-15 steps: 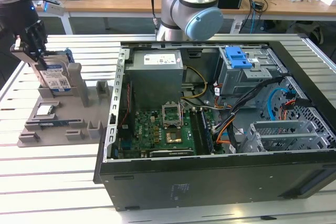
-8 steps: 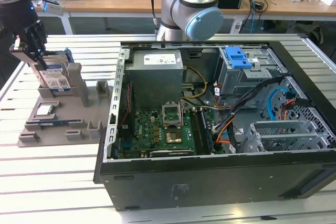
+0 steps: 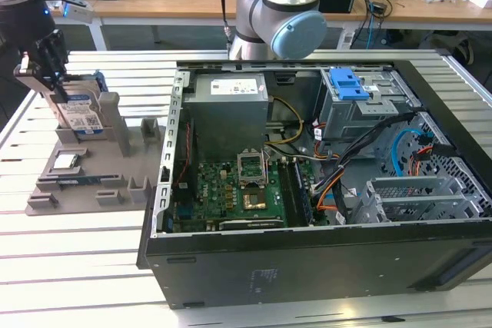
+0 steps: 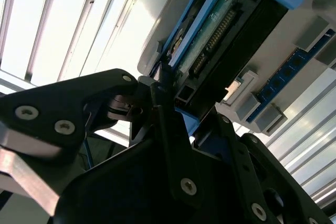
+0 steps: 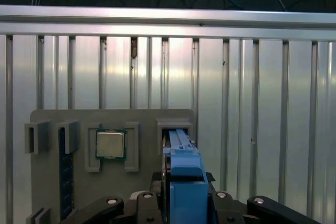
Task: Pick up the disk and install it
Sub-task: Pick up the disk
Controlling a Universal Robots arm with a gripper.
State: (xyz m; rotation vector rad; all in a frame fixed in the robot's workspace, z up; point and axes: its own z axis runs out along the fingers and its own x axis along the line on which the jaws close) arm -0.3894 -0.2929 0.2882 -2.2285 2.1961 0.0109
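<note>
The gripper [image 3: 52,82] sits in the upper part of the exterior view's left, and its claw pinches the top end of the disk [image 3: 83,119]. The disk stands upright on its narrow end in a slot of the grey tray [image 3: 84,193]. In the first wrist view the disk's blue rail runs straight between the two dark fingers and on into the slot.

The step in hand appears to be drawing the disk out of its holder. It probably goes best as a straight pull along the slot walls, with no twist, since the grey posts stand close beside the flat faces. The grip likely needs to stay square and firm, because the rail is smooth plastic and could slip.

The disk is a flat silver slab with a white-and-blue label on its face. In the second wrist view its end shows a green board and a row of connector pins. The tray is matte grey with boxy pockets, and a small square chip [image 3: 65,161] with a dull metal lid lies in one of them. The table [image 3: 77,274] is ribbed, shiny metal. The open computer case [image 3: 307,266] at the exterior view's right is black sheet metal around a green board, and a silver cage [image 3: 369,117] inside it carries a blue latch [image 3: 346,82].
</note>
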